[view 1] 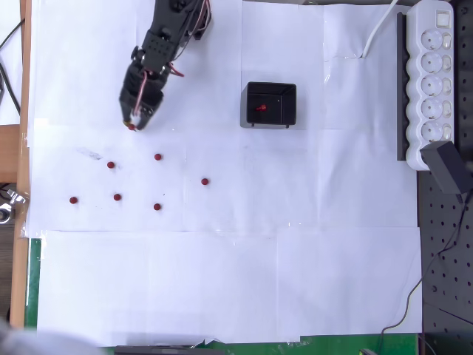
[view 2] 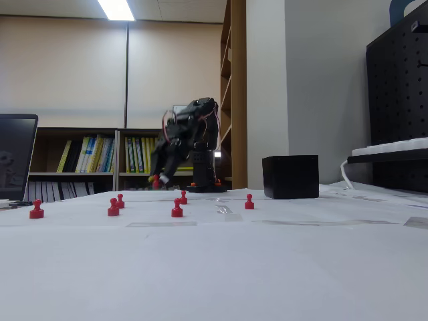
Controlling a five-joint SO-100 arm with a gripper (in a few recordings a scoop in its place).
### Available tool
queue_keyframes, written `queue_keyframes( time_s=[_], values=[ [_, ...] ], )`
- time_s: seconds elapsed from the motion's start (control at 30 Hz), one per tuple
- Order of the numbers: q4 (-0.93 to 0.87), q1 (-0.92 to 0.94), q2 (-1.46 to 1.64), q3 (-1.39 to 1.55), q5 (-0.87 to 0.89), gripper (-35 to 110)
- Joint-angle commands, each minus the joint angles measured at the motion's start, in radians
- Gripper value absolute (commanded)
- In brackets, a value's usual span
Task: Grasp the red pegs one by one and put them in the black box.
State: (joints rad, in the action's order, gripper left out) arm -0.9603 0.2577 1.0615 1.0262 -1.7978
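Gripper (view 1: 133, 123) hangs at the upper left of the white paper in the overhead view, fingers clamped on a red peg (view 1: 131, 126) (in the fixed view that peg (view 2: 156, 181) sits lifted clear of the table). Six loose red pegs lie below it on the paper: (view 1: 111, 165), (view 1: 158, 157), (view 1: 205, 181), (view 1: 74, 200), (view 1: 117, 197), (view 1: 157, 207). Black box (view 1: 270, 104) stands well to the right of the gripper, one red peg (view 1: 261, 108) already inside. White power strip (view 1: 432, 74) runs along the right edge.
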Motion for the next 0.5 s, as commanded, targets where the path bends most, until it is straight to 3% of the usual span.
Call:
queue_keyframes(
  time_s=[0.0, 0.13, 0.3, 0.47],
  values=[
    [-0.431, -0.175, -0.044, 0.334, -0.123, 0],
    [-0.703, -0.451, 0.037, 0.571, -0.265, 0],
    [-0.721, -0.744, 0.181, 0.729, -0.442, 0],
    [-0.696, -0.92, 0.359, 0.819, -0.546, 0]
  ],
)
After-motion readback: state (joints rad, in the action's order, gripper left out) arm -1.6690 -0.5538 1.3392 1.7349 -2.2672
